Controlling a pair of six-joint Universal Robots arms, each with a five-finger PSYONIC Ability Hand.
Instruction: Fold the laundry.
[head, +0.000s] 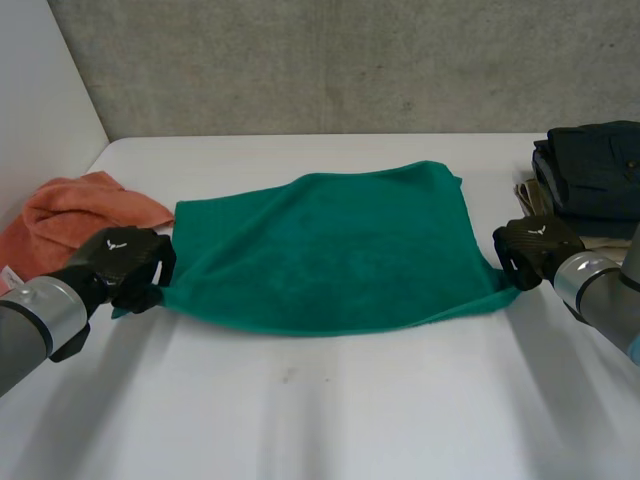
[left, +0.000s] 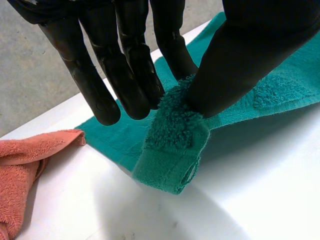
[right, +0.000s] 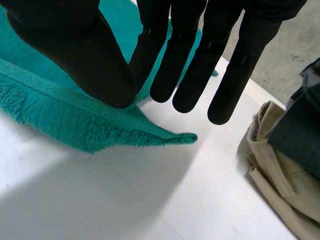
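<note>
left hand pinches the near left corner of the green towel between thumb and straight fingers. right hand pinches the hem at the near right corner the same way. the towel lies spread across the middle of the white table, long axis left to right. an orange cloth lies at far left and folded clothes at far right.

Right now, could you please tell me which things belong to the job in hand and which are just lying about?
In the job: green towel; left robot hand, pinching one near corner; right robot hand, pinching the other.
Lying about: orange towel; folded dark and beige clothes.
</note>
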